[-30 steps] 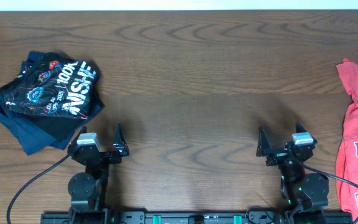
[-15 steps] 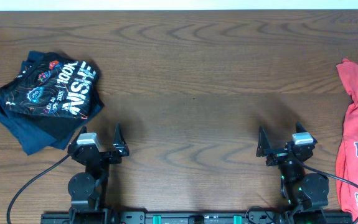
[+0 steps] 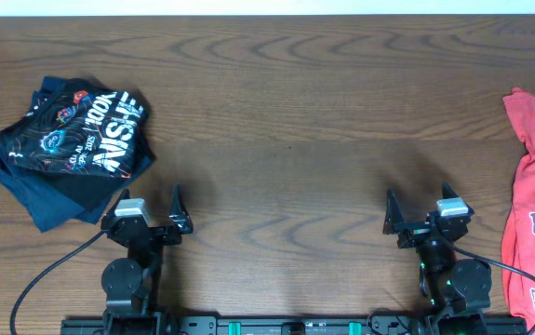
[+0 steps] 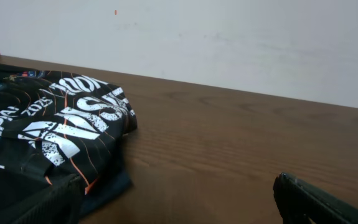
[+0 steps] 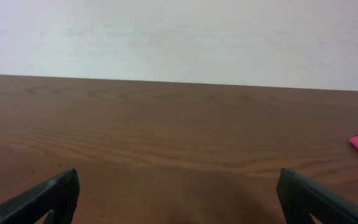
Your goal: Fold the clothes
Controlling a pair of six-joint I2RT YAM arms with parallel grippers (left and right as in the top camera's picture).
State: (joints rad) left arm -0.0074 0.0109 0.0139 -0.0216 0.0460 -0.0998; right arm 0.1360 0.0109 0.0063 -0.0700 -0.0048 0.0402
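Overhead, the black jersey (image 3: 81, 130) lies as a rough bundle at the far left of the table (image 3: 286, 121), print side up, on top of a dark blue garment (image 3: 25, 191). Nothing has moved over the last second. The left gripper (image 3: 144, 219) sits near the pile's front corner and the right gripper (image 3: 425, 221) is well apart from it, both spread wide and empty. A red shirt (image 3: 532, 214) lies crumpled at the right edge. The stillness suggests a pause, with no fold under way.
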